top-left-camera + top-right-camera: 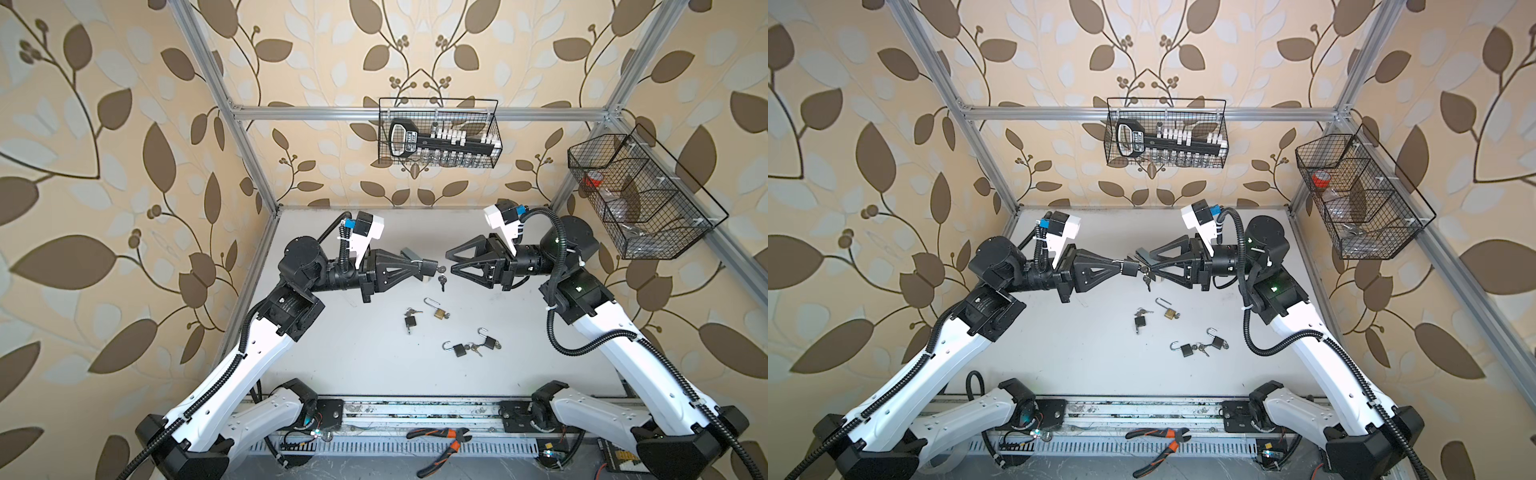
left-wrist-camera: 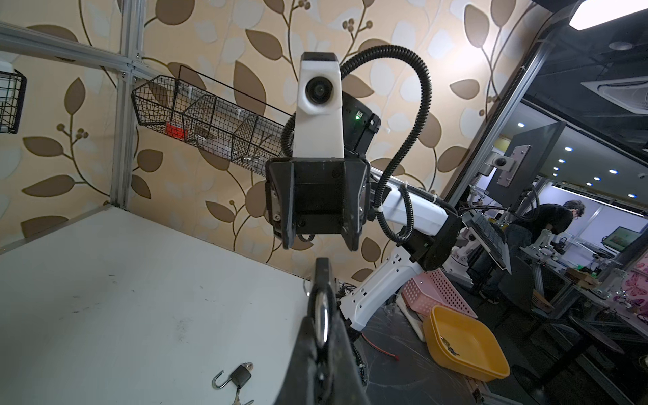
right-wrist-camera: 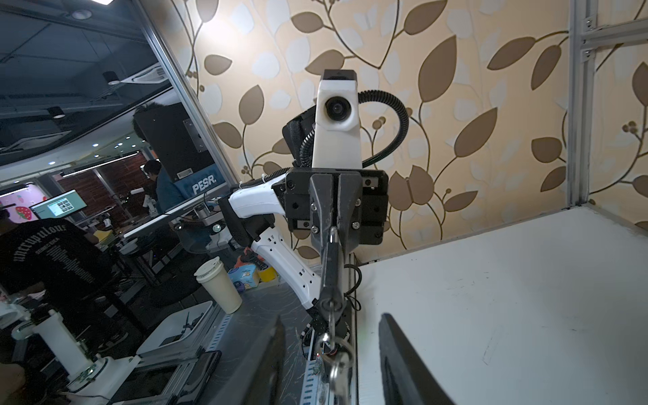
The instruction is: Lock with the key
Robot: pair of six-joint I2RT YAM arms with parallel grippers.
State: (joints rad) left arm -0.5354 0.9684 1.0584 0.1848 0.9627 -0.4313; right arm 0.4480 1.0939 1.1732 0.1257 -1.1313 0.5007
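Right, current state:
- Left pincer (image 1: 420,266) is clamped on the shackle of a black padlock (image 1: 431,265), held in the air above the back of the counter (image 1: 332,353).
- A bunch of keys (image 1: 441,280) dangles from that padlock's body.
- Right pincer (image 1: 450,262) has its jaws apart. In the right wrist view the keys hang between them, with neither jaw touching.
- Four loose padlocks (image 1: 410,322) lie mid-counter, three black and one brass (image 1: 438,312). That makes five padlocks in total.
- Two wire baskets: one on the back wall (image 1: 496,137), one on the side wall (image 1: 665,232).
- Readable text: "PESR." on a blue sign (image 3: 208,187). The label on the key-shaped rack (image 1: 411,145) is too small to read.
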